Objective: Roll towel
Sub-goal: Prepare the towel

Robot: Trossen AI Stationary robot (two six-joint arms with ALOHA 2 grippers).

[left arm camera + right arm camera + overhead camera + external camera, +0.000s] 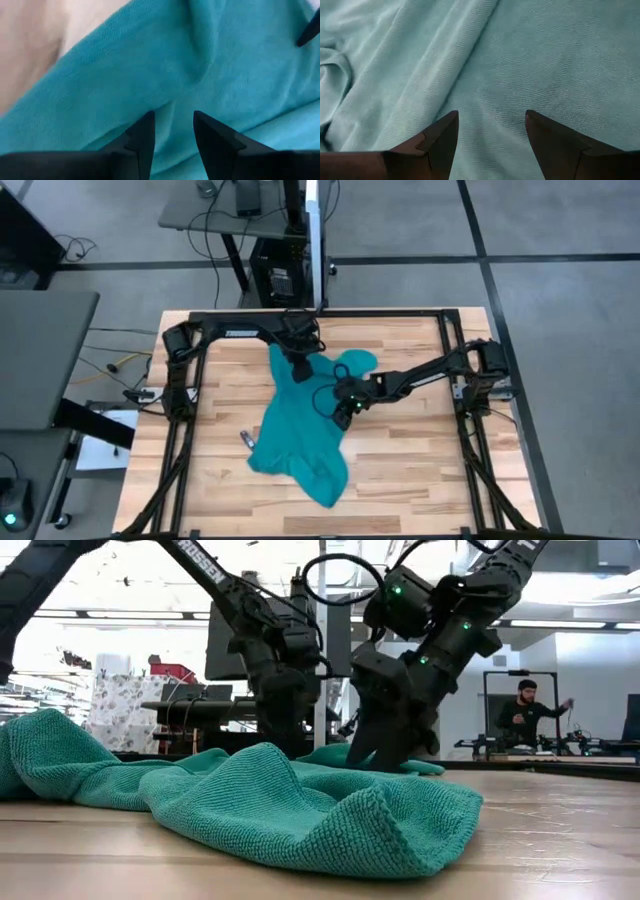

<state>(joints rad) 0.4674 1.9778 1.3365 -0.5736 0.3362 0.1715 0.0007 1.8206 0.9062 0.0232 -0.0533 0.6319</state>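
The teal towel point(300, 430) lies crumpled in a long heap on the middle of the wooden table, with folds and a raised hump point(300, 810) at its near end. My left gripper point(300, 368) stands over the towel's far end, slanting down. Its fingers are open, with towel point(150, 60) between and beyond them. My right gripper point(343, 412) reaches in from the table's right over the towel's right side, also open, close above smooth cloth point(520, 50). In the low view both grippers point(385, 755) come down behind the towel's hump, which partly hides the left one. My left gripper points steeply down at the towel's far end point(172, 107) with its fingers apart; whether the fingertips touch the cloth I cannot tell. My right gripper slants down over the towel's right side point(490, 107) with its fingers wide apart; whether they touch the cloth I cannot tell.
A small dark object point(245, 440) lies on the wood beside the towel's left edge. A black frame point(190, 395) runs along the table's left, right and far sides. Bare wood point(420, 450) shows right of the towel. A person point(525, 705) stands far back in the room.
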